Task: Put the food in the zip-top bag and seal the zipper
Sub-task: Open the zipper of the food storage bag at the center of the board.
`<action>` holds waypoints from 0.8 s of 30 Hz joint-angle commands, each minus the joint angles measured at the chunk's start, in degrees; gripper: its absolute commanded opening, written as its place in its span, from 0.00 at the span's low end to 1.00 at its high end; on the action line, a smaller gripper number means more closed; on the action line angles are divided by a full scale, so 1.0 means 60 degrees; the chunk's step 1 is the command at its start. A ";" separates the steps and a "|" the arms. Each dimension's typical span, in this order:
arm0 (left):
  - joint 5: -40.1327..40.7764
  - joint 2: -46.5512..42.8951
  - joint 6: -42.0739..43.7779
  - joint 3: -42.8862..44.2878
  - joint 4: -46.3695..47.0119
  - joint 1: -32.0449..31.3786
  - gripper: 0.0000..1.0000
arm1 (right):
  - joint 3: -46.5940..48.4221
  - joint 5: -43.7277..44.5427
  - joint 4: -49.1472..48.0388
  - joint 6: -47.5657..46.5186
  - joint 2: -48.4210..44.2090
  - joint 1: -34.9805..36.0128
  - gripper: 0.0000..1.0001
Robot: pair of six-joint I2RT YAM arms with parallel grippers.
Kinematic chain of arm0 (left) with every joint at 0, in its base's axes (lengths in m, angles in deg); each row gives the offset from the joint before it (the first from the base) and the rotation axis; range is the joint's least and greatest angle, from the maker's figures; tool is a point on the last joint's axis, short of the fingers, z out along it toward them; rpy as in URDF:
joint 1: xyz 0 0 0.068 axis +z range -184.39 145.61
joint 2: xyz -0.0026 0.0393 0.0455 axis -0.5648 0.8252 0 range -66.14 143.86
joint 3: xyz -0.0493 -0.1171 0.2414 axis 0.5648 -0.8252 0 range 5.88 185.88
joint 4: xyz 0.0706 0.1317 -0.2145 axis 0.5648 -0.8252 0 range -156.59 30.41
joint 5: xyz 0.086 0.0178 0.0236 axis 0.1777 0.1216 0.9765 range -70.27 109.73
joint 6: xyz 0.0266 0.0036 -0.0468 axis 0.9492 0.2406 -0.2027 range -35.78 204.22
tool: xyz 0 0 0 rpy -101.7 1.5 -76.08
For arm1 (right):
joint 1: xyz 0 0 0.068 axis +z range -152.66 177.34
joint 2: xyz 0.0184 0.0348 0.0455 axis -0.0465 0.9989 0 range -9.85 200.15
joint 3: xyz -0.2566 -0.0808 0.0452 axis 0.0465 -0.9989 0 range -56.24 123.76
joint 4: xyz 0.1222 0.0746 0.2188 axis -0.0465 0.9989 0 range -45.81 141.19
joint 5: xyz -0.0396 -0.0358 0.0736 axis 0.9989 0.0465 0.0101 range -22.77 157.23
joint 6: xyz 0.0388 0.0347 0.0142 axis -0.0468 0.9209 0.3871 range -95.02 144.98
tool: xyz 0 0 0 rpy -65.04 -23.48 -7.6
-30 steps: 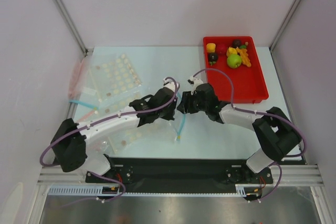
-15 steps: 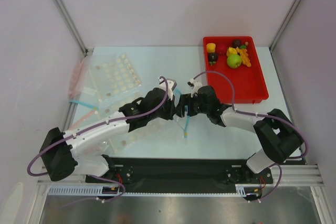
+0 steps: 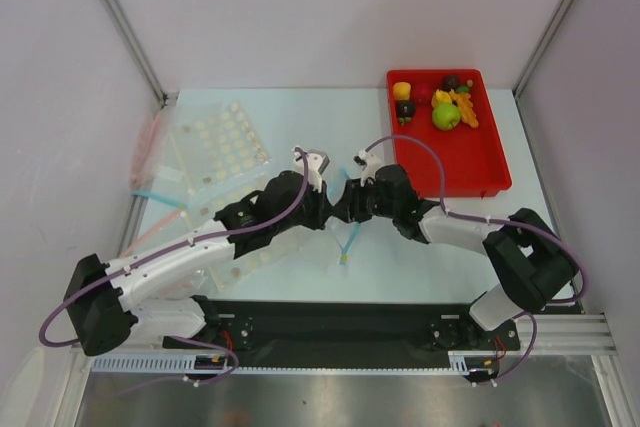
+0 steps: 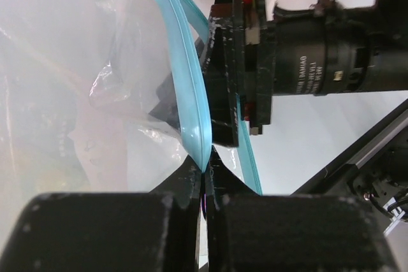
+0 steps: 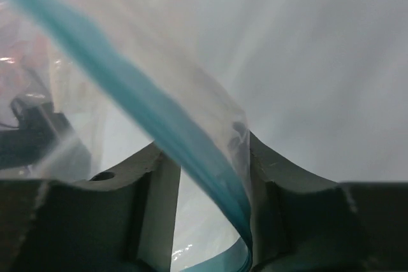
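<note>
Pale table (image 3: 300, 117), spare bags (image 3: 215, 142) left, red tray (image 3: 470, 172) of food (image 3: 446, 115) right

A robotics lab test cell: bare white panel walls (image 3: 330, 7), aluminium frame posts (image 3: 118, 19), black mounting rail (image 3: 340, 322) along the table (image 3: 290, 112) edge

Red tray (image 3: 470, 167), far right on pale table (image 3: 320, 112). Clear dotted bags (image 3: 215, 142), pink strip (image 3: 148, 139), far left. Black base plate (image 3: 340, 319), near edge.

My left end effector (image 4: 204, 179) is matt black plastic, I think; the zip-top bag (image 4: 95, 62) is clear, crinkled, glossy film, its zipper (image 4: 185, 93) smooth light-blue plastic.
</note>
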 commanded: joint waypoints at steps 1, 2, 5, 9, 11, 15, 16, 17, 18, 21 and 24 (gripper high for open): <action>0.0223 -0.0380 0.0048 0.0015 0.0360 -0.0008 0.00 | 0.0313 0.1833 0.0689 -0.0038 -0.0202 -0.0015 0.40; 0.0311 -0.0366 0.0063 0.0044 0.0315 -0.0008 0.00 | 0.0314 0.2040 0.0909 0.0035 -0.0188 -0.0074 0.34; 0.0546 -0.0336 0.0106 0.0176 0.0067 -0.0008 0.00 | 0.0328 0.2627 0.1217 0.0385 0.0017 -0.0381 0.28; 0.0737 -0.0365 0.0107 0.0205 -0.0051 -0.0008 0.00 | 0.0504 0.2804 0.1555 0.0578 0.0412 -0.0689 0.32; 0.0795 -0.0380 0.0107 0.0235 -0.0081 -0.0008 0.00 | 0.0592 0.2774 0.1760 0.0548 0.0486 -0.0704 0.45; 0.0927 -0.0409 0.0107 0.0205 -0.0168 -0.0008 0.00 | 0.0695 0.3387 0.2141 0.0606 0.0428 -0.0763 0.54; 0.0971 -0.0409 0.0107 0.0249 -0.0183 -0.0008 0.00 | 0.0695 0.3390 0.2243 0.0665 0.0428 -0.0806 0.57; 0.1044 -0.0409 0.0121 0.0249 -0.0212 -0.0008 0.00 | 0.0680 0.3390 0.2229 0.0709 0.0428 -0.0937 0.60; 0.1088 -0.0438 0.0121 0.0235 -0.0212 -0.0008 0.00 | 0.0636 0.3187 0.2186 0.0782 0.0457 -0.0982 0.61; 0.1409 -0.0279 0.0165 0.0161 -0.0110 -0.0008 0.00 | 0.0592 0.2558 0.1835 0.0681 0.0341 -0.0968 0.68; 0.1615 0.0407 0.0180 0.0278 -0.0095 -0.0008 0.00 | 0.0490 0.2320 0.1600 0.0330 -0.0126 -0.0719 0.78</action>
